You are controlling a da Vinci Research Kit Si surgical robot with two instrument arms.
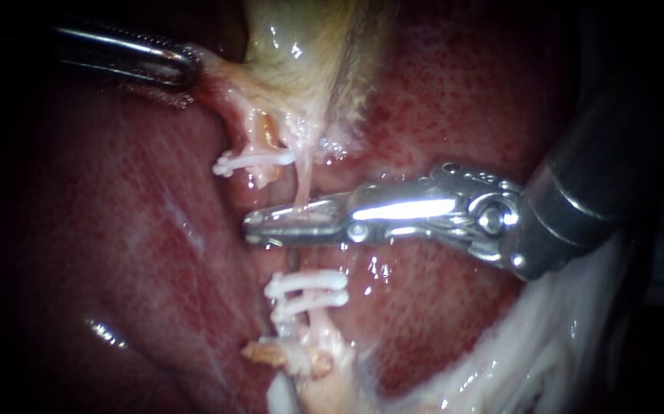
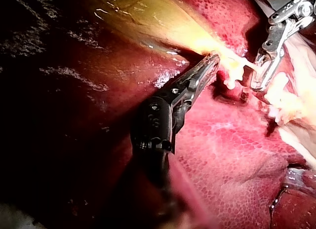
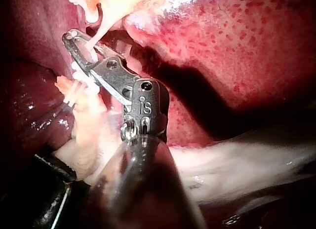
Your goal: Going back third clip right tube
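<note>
Right instrument [image 1: 254, 228] enters from three o'clock, the tube [image 1: 302, 188] between its jaws. One clip [image 1: 259, 161] lies at ten, two clips [image 1: 307, 284] at six. Left instrument [image 1: 192, 67], at ten o'clock, is clamped on the gallbladder [image 1: 301, 54].

Entering from the upper left with the left instrument [image 1: 191, 66]: dark shaft nearly level, jaws clamped together on a strip of tissue [image 1: 213, 75]. Seen from its own wrist camera, bent at the wrist with the jaws angled to the upper right. Entering from the right with the right instrument [image 1: 257, 224]: thick shaft slanting down from the upper right, wrist joint bent so that the long bright jaws lie level and point left. Slightly parted, with a tube [image 1: 301, 184] crossing between them. Tips slightly apart.
</note>
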